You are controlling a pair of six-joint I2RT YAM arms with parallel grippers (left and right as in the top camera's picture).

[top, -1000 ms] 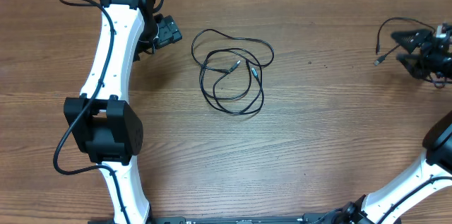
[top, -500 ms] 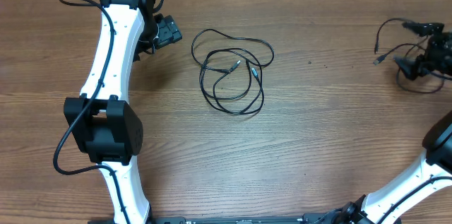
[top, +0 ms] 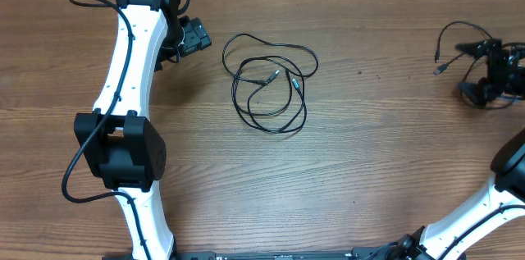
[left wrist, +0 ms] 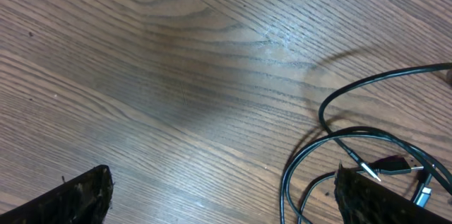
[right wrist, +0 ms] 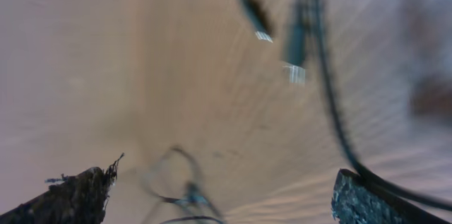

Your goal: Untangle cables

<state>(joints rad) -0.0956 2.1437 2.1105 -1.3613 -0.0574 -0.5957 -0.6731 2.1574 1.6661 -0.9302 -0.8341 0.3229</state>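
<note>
Cables [top: 269, 84] coiled on table [top: 369, 170], left gripper [left wrist: 226, 199] agape — empty, right gripper [right wrist: 224, 181] agape — cord [right wrist: 333, 111] beside

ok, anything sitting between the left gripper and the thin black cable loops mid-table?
Nothing visible. The open left gripper sits beside the thin black looped cables, with only bare brown wooden table between them. In the left wrist view the nearest loops lie right by one of its fingers.

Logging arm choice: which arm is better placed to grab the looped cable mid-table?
Left. The left tool, open, sits beside the looped cable; the right tool is far off by another cable.
</note>
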